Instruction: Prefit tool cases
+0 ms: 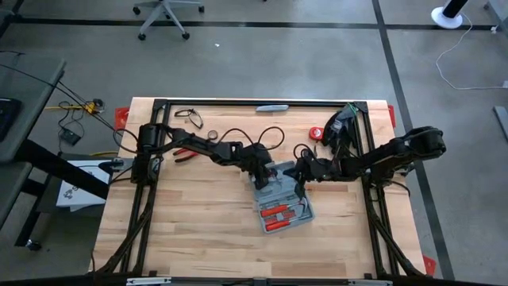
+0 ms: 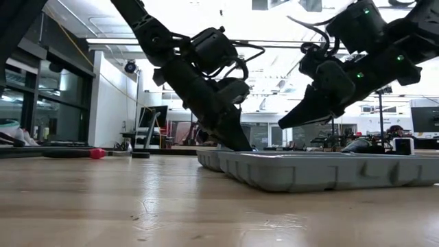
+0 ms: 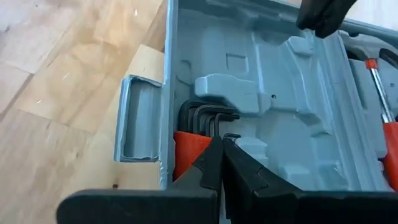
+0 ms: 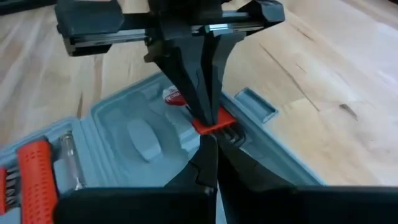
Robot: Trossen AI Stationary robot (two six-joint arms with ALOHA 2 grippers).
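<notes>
Left end effector [image 3: 221, 158]: fingers pressed together, tips down inside the open tool case [image 1: 279, 199], right at the red holder [image 3: 186, 152] of the black hex keys [image 3: 202, 115]. Tips touch or nearly touch the holder; can't tell if anything is actually pinched, looks more like a push than a grasp. Likely seating the hex-key set into its moulded pocket, which is why it comes in steep from above, as the low view shows.

Right end effector [image 4: 208, 152]: also closed, empty, tip pointed at the same red holder from the opposite side, well short of the left end effector's tips. In the low view it hangs a little above the case rim, not clearly touching. Probably there to brace or nudge the same piece.

Tool case: lies fully open and flat near the middle of the tabletop [image 1: 198, 230], slightly toward the right edge, skewed to the tabletop edges. The half farther from the front edge holds the hex keys and is otherwise mostly empty moulding; the half nearer the front edge carries the red-handled tools [image 1: 278, 213]. Small latch tab [image 3: 137, 118] sticks out of the case wall by the hex keys.

Outward: red-handled pliers [image 1: 184, 153] toward the left edge, a black cable loop [image 1: 189, 117] and slim grey bar [image 1: 271, 107] along the far edge, a red item [image 1: 314, 133] near the far right corner.
</notes>
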